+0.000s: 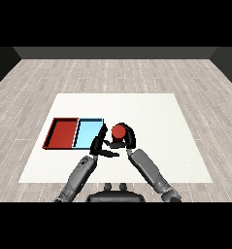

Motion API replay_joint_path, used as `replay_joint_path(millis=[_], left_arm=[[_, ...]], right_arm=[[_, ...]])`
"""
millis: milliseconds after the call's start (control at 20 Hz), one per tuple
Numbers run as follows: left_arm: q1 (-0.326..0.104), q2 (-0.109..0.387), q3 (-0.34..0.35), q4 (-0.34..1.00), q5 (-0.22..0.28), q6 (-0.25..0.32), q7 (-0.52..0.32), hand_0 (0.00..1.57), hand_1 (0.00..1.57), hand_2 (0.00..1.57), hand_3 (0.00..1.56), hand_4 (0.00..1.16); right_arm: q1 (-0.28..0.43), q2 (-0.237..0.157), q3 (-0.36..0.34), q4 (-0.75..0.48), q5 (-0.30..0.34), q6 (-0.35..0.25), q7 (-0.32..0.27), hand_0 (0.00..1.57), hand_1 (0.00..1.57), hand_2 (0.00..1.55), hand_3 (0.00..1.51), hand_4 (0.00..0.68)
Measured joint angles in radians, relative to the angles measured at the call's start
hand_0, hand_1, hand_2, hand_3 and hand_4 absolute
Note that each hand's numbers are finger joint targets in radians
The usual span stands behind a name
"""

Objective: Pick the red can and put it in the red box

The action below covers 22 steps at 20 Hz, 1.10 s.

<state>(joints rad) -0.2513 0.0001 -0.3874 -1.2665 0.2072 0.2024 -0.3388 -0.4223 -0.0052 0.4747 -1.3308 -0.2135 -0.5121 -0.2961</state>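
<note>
Right black hand (pixel 126 135) curled round small red cylindrical can (pixel 118 131), prob. for carrying to flat red tray (pixel 53 132); left black hand (pixel 101 145) relaxed, holding nothing.

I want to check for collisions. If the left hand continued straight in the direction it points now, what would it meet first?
The left hand points up and slightly right. First it would probably meet the red can, held by the right hand, though depth is unclear. The blue tray lies to its left.
</note>
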Motion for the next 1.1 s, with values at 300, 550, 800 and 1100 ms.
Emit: replay_joint_path(millis=[300,550,800,1100], left_arm=[[-0.064,0.001,-0.02,0.108,0.056,0.01,-0.044,0.0,0.0,0.0,0.0,0.0],[-0.051,0.0,-0.061,0.077,0.083,0.03,-0.041,0.0,0.0,0.0,0.0,0.0],[-0.074,0.0,-0.06,0.074,0.085,0.019,-0.022,0.0,0.0,0.0,0.0,0.0],[-0.082,0.017,-0.099,0.08,0.107,0.075,-0.052,0.0,0.0,0.0,0.0,0.22]], right_arm=[[-0.041,0.004,0.019,0.031,-0.04,-0.016,-0.003,1.45,1.45,1.44,1.38,0.624],[-0.065,0.005,0.053,0.05,-0.087,-0.033,-0.025,1.48,1.48,1.44,1.37,0.62],[-0.057,0.005,0.083,0.04,-0.102,-0.044,-0.033,1.49,1.49,1.45,1.38,0.617],[-0.102,-0.004,0.155,0.074,-0.15,-0.104,-0.05,1.49,1.49,1.46,1.37,0.646]])
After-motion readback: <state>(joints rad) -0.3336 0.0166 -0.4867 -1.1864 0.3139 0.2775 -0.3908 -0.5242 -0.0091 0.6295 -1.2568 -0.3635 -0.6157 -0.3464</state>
